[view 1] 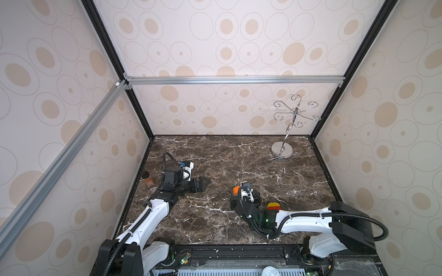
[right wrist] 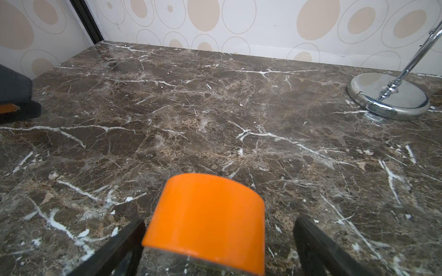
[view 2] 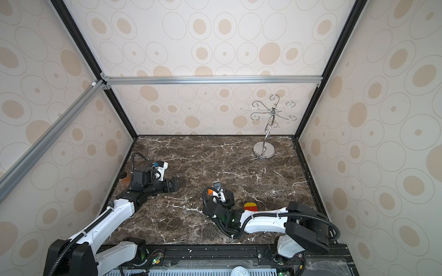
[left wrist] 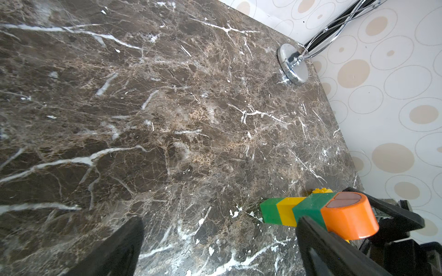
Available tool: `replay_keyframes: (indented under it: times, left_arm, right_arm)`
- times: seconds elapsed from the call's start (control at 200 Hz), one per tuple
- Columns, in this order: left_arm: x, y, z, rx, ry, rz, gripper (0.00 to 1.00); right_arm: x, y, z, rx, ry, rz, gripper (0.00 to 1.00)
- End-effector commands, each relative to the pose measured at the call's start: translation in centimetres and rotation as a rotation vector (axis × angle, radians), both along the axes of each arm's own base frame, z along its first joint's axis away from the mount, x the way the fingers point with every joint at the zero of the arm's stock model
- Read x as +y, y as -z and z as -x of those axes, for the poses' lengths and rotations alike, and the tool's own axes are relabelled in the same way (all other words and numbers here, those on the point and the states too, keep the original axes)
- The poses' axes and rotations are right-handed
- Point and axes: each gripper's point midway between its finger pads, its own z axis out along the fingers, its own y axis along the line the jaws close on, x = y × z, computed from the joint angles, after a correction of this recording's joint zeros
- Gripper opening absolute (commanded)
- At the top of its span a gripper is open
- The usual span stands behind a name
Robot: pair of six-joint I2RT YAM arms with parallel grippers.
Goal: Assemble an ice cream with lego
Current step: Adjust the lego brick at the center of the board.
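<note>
The lego shows best in the left wrist view: a joined row of green (left wrist: 270,211), yellow (left wrist: 287,210) and green (left wrist: 311,206) bricks capped by an orange dome (left wrist: 349,216). My right gripper (right wrist: 218,246) is open and straddles that orange dome (right wrist: 205,219), with a gap beside one finger (right wrist: 318,246). In both top views only the dome (view 1: 236,190) (view 2: 210,191) shows at the right gripper (view 1: 235,197); the bricks are hidden. A red and yellow lego piece (view 1: 273,206) (view 2: 250,206) sits by the right forearm. My left gripper (view 1: 202,184) (left wrist: 220,248) is open and empty, to the left.
A brown jar (view 1: 148,179) (view 2: 125,178) stands at the table's left edge behind the left arm. A chrome hook stand (view 1: 282,149) (view 2: 263,150) (right wrist: 387,98) stands at the back right. Patterned walls close the table on three sides.
</note>
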Motion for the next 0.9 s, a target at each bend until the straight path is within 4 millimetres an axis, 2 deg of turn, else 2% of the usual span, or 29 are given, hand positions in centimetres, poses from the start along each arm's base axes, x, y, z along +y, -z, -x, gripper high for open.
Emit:
replay_keyframes:
  times: [0.0, 0.205, 0.725, 0.895]
  left_arm:
    - [0.44, -0.16, 0.03, -0.012, -0.005, -0.018, 1.0]
    - [0.46, -0.14, 0.04, -0.011, -0.006, -0.018, 1.0]
    - [0.53, -0.13, 0.04, -0.011, -0.009, -0.021, 1.0]
    - [0.54, -0.11, 0.04, -0.009, -0.011, -0.021, 1.0]
  right_arm:
    - [-0.41, 0.46, -0.28, -0.01, 0.024, 0.014, 0.97]
    - [-0.43, 0.66, -0.33, -0.008, 0.029, 0.024, 0.93]
    - [-0.63, 0.71, -0.2, -0.002, 0.025, 0.033, 0.63]
    - [-0.33, 0.43, -0.28, -0.005, 0.015, 0.041, 0.56]
